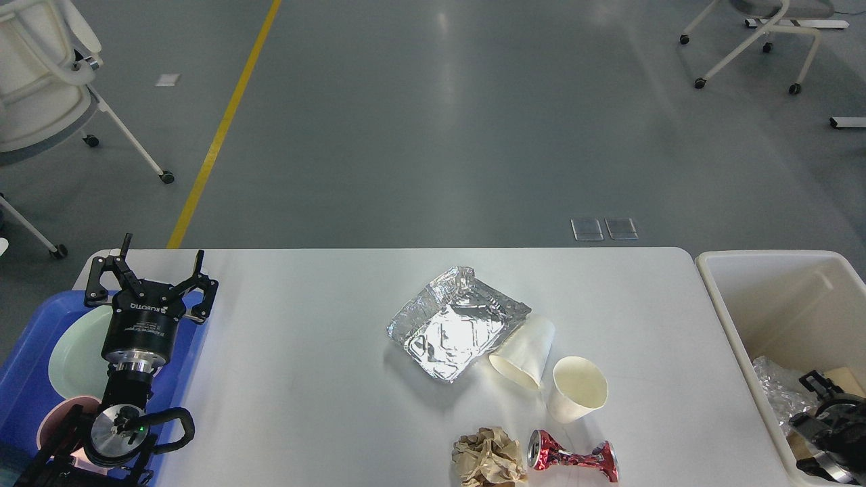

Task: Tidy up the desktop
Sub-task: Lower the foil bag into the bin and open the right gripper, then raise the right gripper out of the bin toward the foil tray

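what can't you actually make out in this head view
- Right gripper: cut off by the right and bottom edges, dark; open or shut unclear.
- Bin contents: crumpled clear plastic and some brown cardboard or paper visible, rest hidden by the arm and frame edge.
- Pink cup on the blue tray: mostly behind the left arm.
- Crumpled brown paper: bottom cropped.

I see bright, even overhead light, a sharp picture, glare on the crumpled silver foil tray (457,325) and soft shadows.

Desktop (304,379) (white): foil tray (454,328), two cups (551,372), paper wad (487,458), crushed can (574,458).
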You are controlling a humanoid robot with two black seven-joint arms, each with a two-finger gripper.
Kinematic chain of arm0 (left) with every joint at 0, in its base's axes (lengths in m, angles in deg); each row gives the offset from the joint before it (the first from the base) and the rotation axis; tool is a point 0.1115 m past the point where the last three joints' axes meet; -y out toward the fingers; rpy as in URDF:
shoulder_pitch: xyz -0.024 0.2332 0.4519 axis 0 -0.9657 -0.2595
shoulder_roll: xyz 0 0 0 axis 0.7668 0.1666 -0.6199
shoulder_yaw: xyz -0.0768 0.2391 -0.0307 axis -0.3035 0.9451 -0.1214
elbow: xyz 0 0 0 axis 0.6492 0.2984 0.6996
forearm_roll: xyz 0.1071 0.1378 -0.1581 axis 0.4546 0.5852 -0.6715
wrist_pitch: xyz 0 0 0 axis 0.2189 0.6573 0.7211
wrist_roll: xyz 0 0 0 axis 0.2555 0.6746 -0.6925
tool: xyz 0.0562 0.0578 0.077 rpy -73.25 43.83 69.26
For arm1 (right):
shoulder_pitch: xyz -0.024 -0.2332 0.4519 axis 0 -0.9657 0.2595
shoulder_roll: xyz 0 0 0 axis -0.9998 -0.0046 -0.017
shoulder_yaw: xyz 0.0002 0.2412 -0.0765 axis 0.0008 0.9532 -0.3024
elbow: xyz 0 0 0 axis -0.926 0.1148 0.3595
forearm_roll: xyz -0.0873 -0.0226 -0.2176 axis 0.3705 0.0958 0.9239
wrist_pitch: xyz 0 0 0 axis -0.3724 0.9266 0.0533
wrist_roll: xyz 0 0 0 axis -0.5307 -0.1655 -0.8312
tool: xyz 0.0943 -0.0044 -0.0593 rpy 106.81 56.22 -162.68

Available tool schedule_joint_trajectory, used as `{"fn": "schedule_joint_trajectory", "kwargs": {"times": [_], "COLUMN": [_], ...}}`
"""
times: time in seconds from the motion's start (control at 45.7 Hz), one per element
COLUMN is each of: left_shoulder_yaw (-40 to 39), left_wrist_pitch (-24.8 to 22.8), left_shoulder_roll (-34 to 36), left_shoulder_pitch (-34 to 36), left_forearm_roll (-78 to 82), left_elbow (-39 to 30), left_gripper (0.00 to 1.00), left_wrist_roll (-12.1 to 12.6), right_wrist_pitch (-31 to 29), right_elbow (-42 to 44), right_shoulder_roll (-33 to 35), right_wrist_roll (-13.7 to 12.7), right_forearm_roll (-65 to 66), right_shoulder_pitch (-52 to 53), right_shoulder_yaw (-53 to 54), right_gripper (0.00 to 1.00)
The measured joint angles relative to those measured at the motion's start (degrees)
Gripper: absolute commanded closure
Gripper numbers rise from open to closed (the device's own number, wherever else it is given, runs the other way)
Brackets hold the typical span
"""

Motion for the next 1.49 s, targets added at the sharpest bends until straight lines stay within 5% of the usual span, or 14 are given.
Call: {"fn": "schedule_joint_trajectory", "kwargs": {"times": [0.526,0.81,1.139,1.489], "left_shoulder_yaw": [0.00,0.00,0.00,0.03], "left_wrist_pitch": [0.00,0.02,0.05,0.03], "left_shoulder_roll": [0.02,0.01,0.03,0.02], "left_shoulder_pitch": [0.05,0.00,0.02,-0.05], "left_forearm_roll": [-0.03,-0.07,-0.03,-0.02], "left_elbow": [-0.01,0.00,0.00,0.00], "left_gripper": [0.04,0.04,0.04,0.04], "left_wrist_roll": [0.01,0.01,0.01,0.00], "right_wrist_pitch": [-26.92,-42.86,-61.76,-63.83], "right_elbow": [-23.32,-41.55,-57.92,-81.18], "right_shoulder_roll": [13.03,8.56,1.06,1.02], "right_wrist_roll": [-0.23,-0.31,-0.33,-0.15], "right_forearm_roll": [14.26,13.70,6.02,-1.36], "right_shoulder_pitch": [38.06,65.89,88.70,108.62], "right_shoulder_yaw": [-25.75,-43.19,-45.64,-44.60], "right_gripper": [0.00,0.00,0.00,0.00]}}
